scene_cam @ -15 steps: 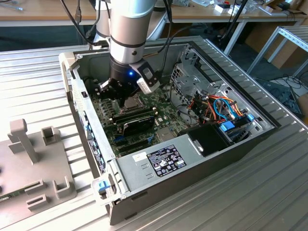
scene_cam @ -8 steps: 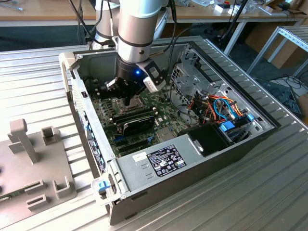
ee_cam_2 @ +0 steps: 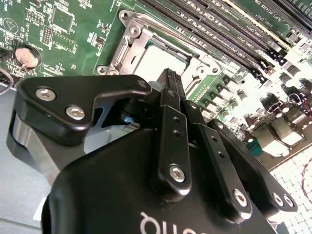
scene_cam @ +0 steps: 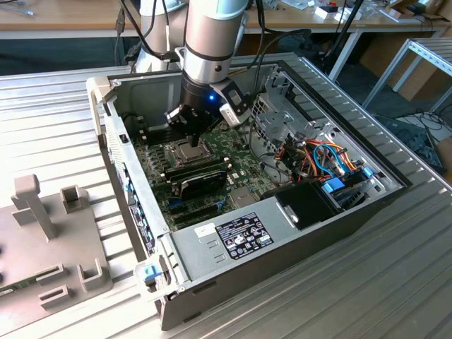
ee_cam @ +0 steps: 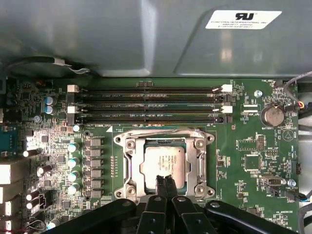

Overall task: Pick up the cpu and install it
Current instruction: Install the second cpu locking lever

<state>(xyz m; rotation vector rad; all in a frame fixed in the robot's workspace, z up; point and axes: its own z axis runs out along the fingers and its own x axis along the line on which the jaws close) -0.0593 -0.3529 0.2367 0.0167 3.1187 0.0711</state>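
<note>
White sticker [ee_cam: 243,19] on the grey case wall, first wrist view: dark logo plus a few lines of small print, too fine to make out. Green board [ee_cam: 243,127] has white printed tags by the memory slots [ee_cam: 146,104] and other parts, plus a small triangle sign [ee_cam: 287,135]; none legible. Cpu [ee_cam: 165,162] top carries faint grey markings, unreadable. Exterior view: black label [scene_cam: 244,234] w/ white print and approval symbols on the power supply box [scene_cam: 212,247], too small to read. Second wrist view: white lettering [ee_cam_2: 161,225] on the gripper [ee_cam_2: 169,80] body, cut off at the edge.
</note>
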